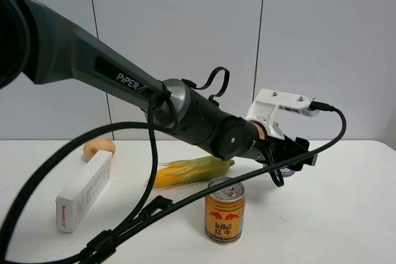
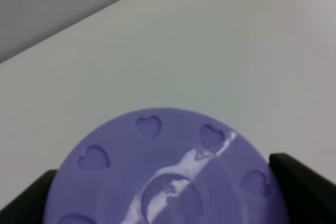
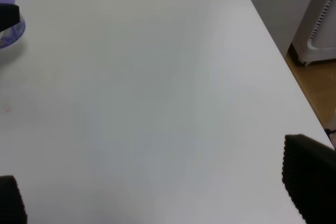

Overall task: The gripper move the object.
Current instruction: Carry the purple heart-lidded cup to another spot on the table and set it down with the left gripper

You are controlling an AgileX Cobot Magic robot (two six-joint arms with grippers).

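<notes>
white table below the tub; grey panelled wall behind, wood floor beside.

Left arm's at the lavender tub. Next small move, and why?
Probably ease the tub down to the table with the jaws kept shut. In the left wrist view the left gripper has its fingers flanking the lid on both sides, well centred, and the jaws are closed on it. The tub is held above the table, so set it down before letting go.
</notes>
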